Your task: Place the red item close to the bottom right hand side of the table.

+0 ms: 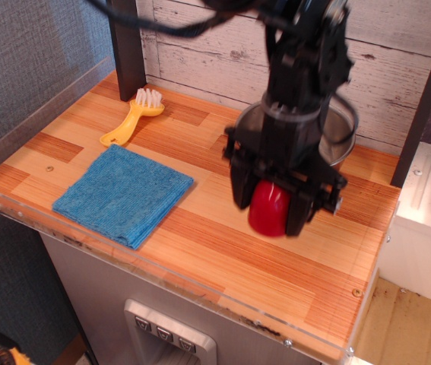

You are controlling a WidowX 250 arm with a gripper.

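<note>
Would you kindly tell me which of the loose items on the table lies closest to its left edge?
The yellow brush; it lies at the back left, while the blue cloth sits farther forward and the steel bowl is far right.

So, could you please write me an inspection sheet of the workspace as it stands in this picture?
Surface: striped wooden table with a clear rim; front right corner bare.
Job's things: red item held in the gripper, right of centre.
Clutter: blue cloth front left; yellow brush back left; steel bowl back right, mostly hidden by the arm.
Grippers: gripper shut on the red item.
Cables: black cable looping above the arm.
Surroundings: white plank wall behind.
</note>
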